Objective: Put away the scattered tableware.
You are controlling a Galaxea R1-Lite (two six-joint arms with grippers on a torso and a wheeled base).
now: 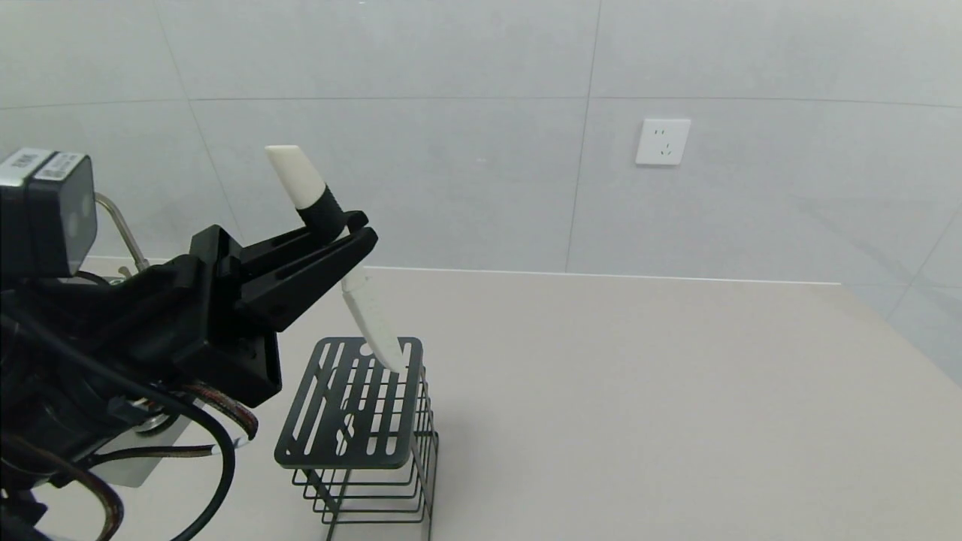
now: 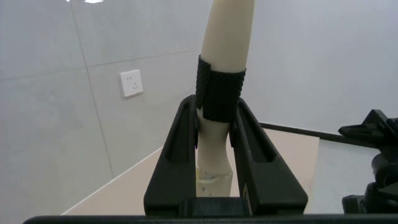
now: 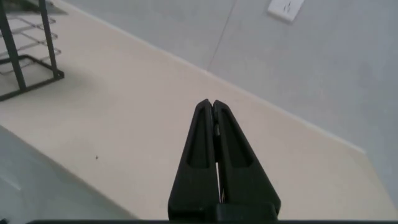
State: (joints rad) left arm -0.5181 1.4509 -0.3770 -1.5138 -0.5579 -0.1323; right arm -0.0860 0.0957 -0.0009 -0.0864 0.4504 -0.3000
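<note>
My left gripper (image 1: 342, 240) is shut on a white ceramic knife (image 1: 373, 319) at its black grip band. The cream handle (image 1: 294, 174) sticks up and to the left; the blade slants down with its tip at a slot in the slotted top of the black wire knife rack (image 1: 353, 421). In the left wrist view the knife handle (image 2: 227, 50) rises between the black fingers (image 2: 177, 149). My right gripper (image 3: 212, 124) hangs shut with nothing in it above the beige countertop (image 3: 124, 143).
A corner of the rack (image 3: 25, 56) shows in the right wrist view. A curved metal tube shows at the far left behind my left arm. The grey tiled wall carries a socket (image 1: 662, 141). Open counter (image 1: 639, 413) stretches to the right.
</note>
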